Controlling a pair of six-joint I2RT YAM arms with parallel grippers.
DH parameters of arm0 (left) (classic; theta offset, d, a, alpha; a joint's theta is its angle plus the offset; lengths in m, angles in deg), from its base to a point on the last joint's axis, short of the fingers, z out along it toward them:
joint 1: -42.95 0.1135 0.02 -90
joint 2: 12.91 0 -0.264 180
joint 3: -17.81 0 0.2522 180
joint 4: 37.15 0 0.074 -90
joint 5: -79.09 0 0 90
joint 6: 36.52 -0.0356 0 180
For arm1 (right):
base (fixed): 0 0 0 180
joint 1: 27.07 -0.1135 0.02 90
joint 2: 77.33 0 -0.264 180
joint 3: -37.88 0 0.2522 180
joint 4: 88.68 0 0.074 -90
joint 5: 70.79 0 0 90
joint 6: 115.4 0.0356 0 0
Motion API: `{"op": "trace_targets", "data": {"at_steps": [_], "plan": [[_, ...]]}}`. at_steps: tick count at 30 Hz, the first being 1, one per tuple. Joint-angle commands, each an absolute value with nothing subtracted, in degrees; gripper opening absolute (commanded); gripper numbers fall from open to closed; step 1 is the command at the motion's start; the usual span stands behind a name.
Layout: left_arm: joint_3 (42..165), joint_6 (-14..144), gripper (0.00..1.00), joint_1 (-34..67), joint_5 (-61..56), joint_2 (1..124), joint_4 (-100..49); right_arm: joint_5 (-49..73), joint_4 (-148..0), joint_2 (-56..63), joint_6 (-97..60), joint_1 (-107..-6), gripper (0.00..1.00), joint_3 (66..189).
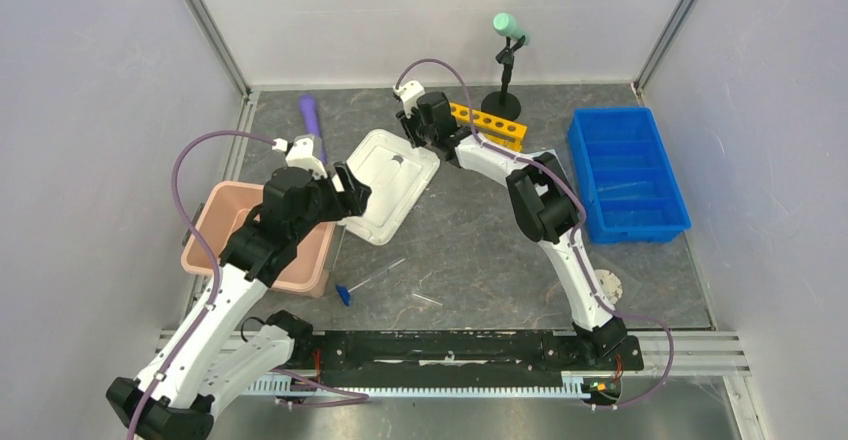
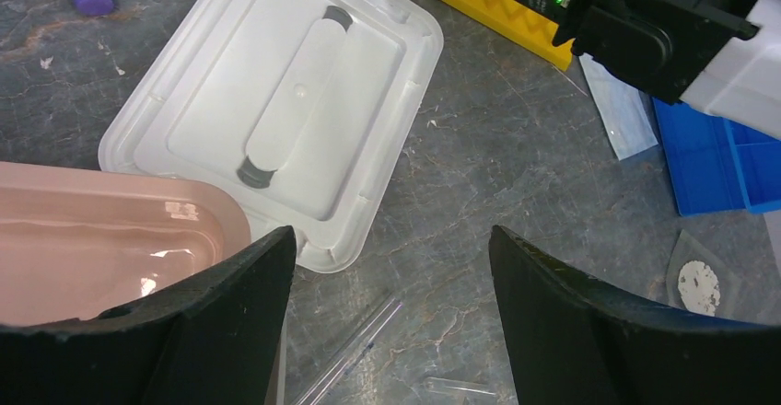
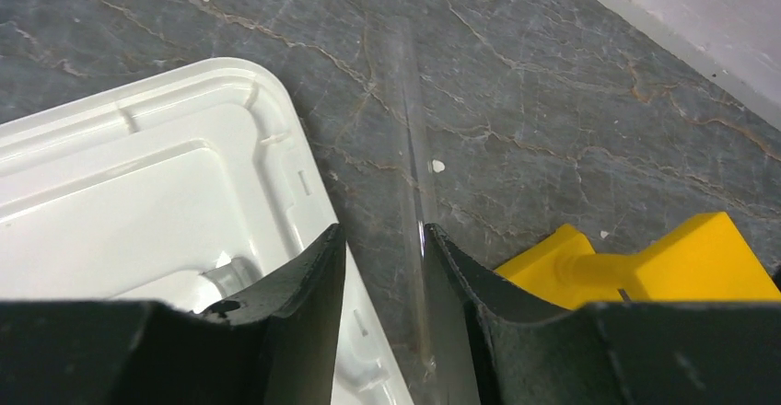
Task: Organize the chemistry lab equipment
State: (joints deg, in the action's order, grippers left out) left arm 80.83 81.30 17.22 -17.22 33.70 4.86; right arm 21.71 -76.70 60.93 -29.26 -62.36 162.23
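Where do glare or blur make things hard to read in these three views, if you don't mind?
Left wrist: a bright reflection sits inside the pink bin, and the left gripper looks dark and soft. Right wrist: the clear tube shows one sharp glint beside the right gripper. Top external: light is even, shadows faint, yet the thin tubes barely show.

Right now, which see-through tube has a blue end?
The long tube lying beside the pink bin: its near end has a blue cap. The short tube next to it is plain.
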Motion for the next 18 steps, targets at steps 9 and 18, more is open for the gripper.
{"op": "trace_targets", "data": {"at_steps": [9, 18], "plan": [[80.7, 78.6, 0.83, 16.9, -17.2, 32.9, 4.5, 26.7, -77.5, 66.9, -33.1, -62.4, 0.47, 170.9], [80.6, 78.9, 0.84, 17.0, -16.9, 33.4, 4.3, 26.6, -76.8, 68.3, -32.4, -61.8, 0.48, 171.1]]}}
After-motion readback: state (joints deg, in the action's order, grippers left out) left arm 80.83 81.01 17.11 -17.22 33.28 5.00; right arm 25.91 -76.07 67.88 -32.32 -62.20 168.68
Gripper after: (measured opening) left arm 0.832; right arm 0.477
